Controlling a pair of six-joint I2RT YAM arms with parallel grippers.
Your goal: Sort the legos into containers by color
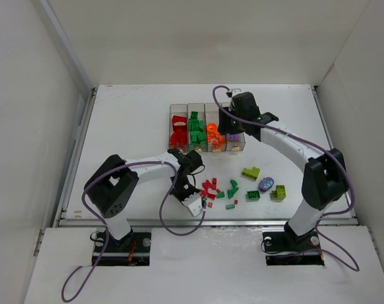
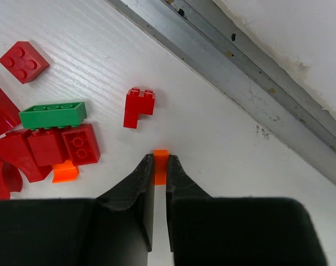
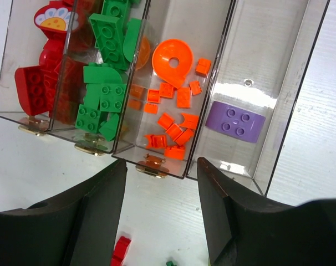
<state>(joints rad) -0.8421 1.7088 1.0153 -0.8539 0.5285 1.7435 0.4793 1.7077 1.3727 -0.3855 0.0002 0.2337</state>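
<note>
Left pincer (image 2: 159, 164) pinches 1 small orange lego (image 2: 161, 157), seemingly a flat tile.

Looking down from above and behind the arms (image 1: 144, 170), taking in the whole table (image 1: 116, 120). Peering close from the left wrist at legos (image 2: 51, 114) beside the metal rail (image 2: 240, 72). Hovering close from the right wrist over the containers (image 3: 279, 72), sharing them with the overhead view.

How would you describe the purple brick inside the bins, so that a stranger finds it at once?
Look at the row of four clear bins at the far middle of the table. Take the rightmost bin in the top view. The flat purple brick lies there alone, showing four studs; the other bins hold orange pieces, green pieces and red pieces.
</note>
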